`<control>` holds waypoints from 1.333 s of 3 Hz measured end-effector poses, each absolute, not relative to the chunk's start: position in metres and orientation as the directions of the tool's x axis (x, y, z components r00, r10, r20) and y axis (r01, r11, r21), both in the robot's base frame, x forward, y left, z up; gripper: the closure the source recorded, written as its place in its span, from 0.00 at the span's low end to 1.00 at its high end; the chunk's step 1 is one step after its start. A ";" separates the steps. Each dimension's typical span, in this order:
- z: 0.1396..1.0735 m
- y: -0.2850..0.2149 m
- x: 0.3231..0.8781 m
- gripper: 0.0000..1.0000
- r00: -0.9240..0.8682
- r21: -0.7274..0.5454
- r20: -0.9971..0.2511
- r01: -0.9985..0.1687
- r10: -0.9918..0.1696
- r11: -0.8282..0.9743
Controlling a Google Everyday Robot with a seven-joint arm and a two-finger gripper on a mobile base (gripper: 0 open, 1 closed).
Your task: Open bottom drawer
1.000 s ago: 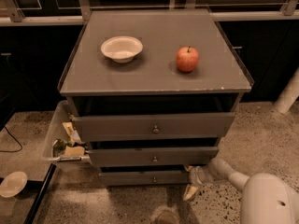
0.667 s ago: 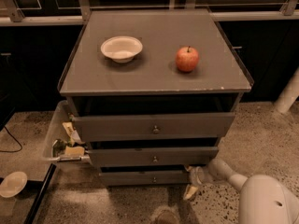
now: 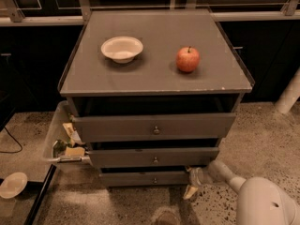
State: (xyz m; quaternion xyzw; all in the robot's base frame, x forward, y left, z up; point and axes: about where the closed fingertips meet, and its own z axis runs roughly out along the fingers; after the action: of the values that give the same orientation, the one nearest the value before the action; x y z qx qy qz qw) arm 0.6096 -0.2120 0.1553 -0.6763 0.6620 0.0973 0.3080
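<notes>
My gripper: my gripper (image 3: 191, 186) is low, just above the floor (image 3: 117, 205), at the right end of the bottom drawer (image 3: 140, 178). It looks to be touching this end of the front, or just beside it.
Gripper state: it is open and grips nothing.
My arm: my arm (image 3: 225, 173) goes from the gripper to the right and down, to my white body (image 3: 265, 204) in the lower right corner.
Bottom drawer: it is to the left of my gripper, the lowest and narrowest of three grey fronts. Its small round knob (image 3: 154, 180) is at the centre, well to the left of my gripper, and my gripper is not on it. There is a dark gap above the front.
Middle drawer: the middle drawer (image 3: 154, 157) is just above my gripper and a little to the left.
Top drawer: the top drawer (image 3: 154, 127) is higher above my gripper and is the widest front.
Worktop: the worktop (image 3: 154, 76) is far above my gripper. On it an apple (image 3: 187, 59) stands almost straight above my gripper, and a white bowl (image 3: 122, 48) is up and to the left, well apart from the apple.
Bin: a clear bin (image 3: 52, 137) with wrappers is far to the left of my gripper, beside the cabinet.
Floor dish: a pale round dish (image 3: 12, 185) lies far to the left, at about the height of my gripper.
</notes>
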 end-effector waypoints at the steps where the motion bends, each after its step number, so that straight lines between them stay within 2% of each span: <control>1: 0.155 -0.212 0.610 0.19 0.104 -0.288 -0.539 -0.955 -0.836 0.066; 4: 0.161 -0.212 0.610 0.89 0.104 -0.288 -0.539 -0.955 -0.836 0.066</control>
State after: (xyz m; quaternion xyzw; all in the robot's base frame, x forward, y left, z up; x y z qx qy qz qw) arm 0.6096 -0.2119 0.1606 -0.6763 0.6620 0.0973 0.3080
